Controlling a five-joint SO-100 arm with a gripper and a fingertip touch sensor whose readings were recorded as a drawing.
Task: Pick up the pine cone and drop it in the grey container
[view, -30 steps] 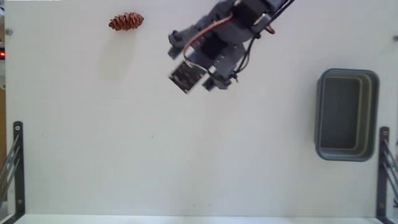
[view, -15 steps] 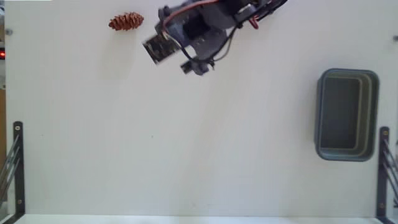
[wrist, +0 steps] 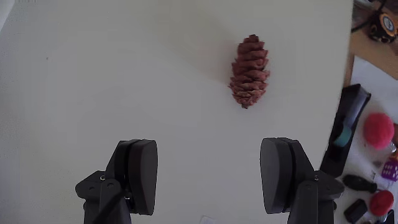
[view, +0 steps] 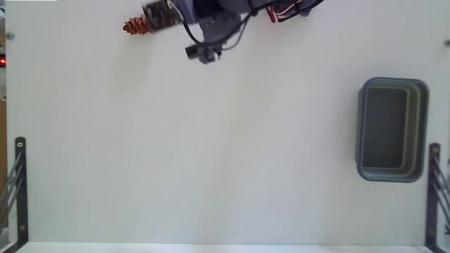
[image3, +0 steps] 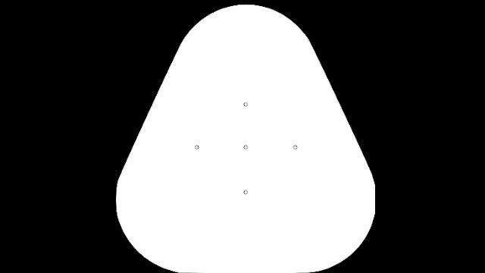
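Where the fixed view looks down on the white desk (view: 211,154), the arm (view: 211,17) reaches along the top edge, partly covering the pine cone (view: 133,27) at upper left; the grey container (view: 391,129) sits far off at the right edge. In the wrist view, the jaws stand spread wide, empty, with the pine cone (wrist: 249,71) lying on the desk beyond them, upper right of centre.

White table (view: 211,154); black brackets at L (view: 20,184) & R (view: 433,188) edges; pink ball (wrist: 378,128) off table.
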